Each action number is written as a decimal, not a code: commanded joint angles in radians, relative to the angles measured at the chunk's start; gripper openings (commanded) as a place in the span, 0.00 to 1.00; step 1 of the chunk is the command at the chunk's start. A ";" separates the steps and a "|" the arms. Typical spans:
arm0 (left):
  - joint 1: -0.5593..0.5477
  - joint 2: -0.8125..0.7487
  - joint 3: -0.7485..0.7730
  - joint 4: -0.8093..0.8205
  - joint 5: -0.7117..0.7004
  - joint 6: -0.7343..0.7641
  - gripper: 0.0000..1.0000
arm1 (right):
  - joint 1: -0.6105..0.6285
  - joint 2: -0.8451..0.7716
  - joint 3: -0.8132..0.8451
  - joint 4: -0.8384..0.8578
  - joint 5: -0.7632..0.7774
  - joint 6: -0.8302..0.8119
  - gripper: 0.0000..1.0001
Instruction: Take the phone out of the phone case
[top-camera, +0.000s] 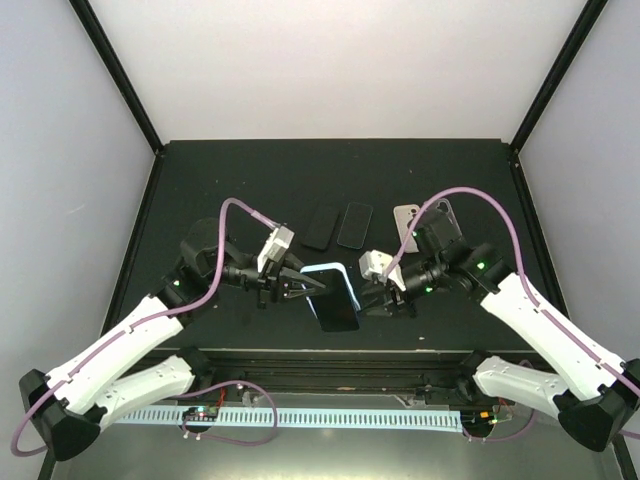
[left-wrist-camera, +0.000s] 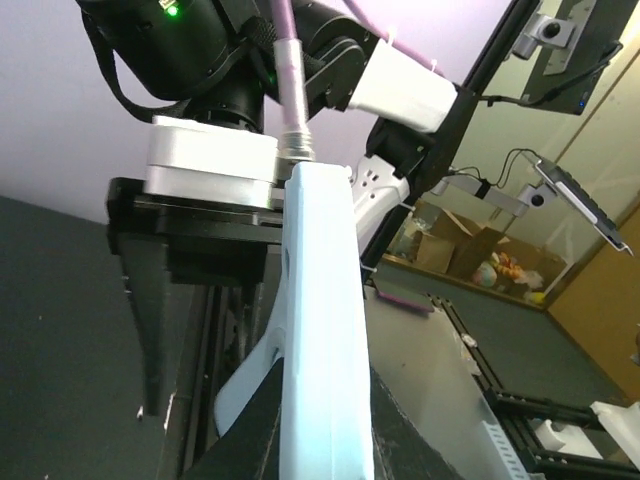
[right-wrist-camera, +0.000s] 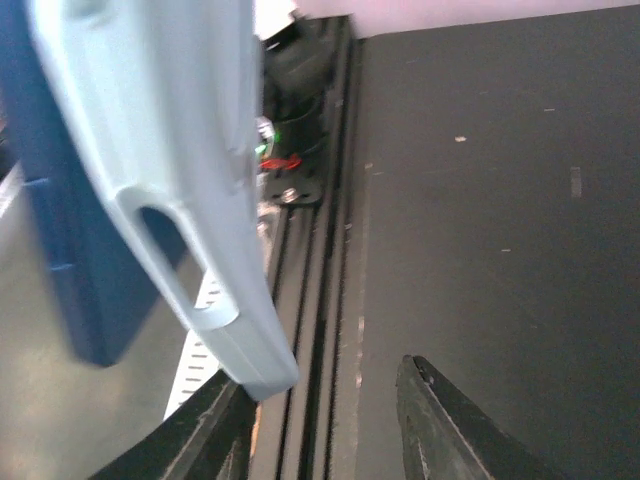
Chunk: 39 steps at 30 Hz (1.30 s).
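- My left gripper (top-camera: 303, 285) is clamped on the left edge of the phone case (top-camera: 327, 269). In my left wrist view the light blue case runs edge-on up the middle, with my dark fingers (left-wrist-camera: 245, 445) pressed to it on either side.
- The case is held up off the table (top-camera: 200, 180), tilted, just ahead of my two bases and between my two wrists.
- The phone (top-camera: 336, 306) is partly out of the case with its dark screen facing up. My right wrist view shows its dark blue body behind the pale case wall, next to an oval cut-out. I cannot tell how much of it is seated.
- My right gripper (top-camera: 372, 297) is at the right edge of the case with its fingers apart. The case's lower corner touches one finger, and the other finger (right-wrist-camera: 450, 440) stands clear over bare table.
- Farther back, two dark phones (top-camera: 320, 227) (top-camera: 355, 224) lie flat side by side on the table.
- Just right of them lies a pale case (top-camera: 407, 216), partly hidden by my right arm.
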 joint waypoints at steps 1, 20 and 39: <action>-0.043 -0.030 0.003 0.060 0.104 -0.052 0.02 | -0.025 -0.012 0.010 0.404 0.143 0.210 0.43; -0.042 0.005 -0.090 0.113 -0.086 -0.050 0.02 | -0.024 -0.035 0.079 0.301 -0.061 0.206 0.62; -0.031 0.092 -0.057 0.064 -0.456 -0.056 0.02 | -0.024 -0.001 0.035 0.379 -0.154 0.397 0.23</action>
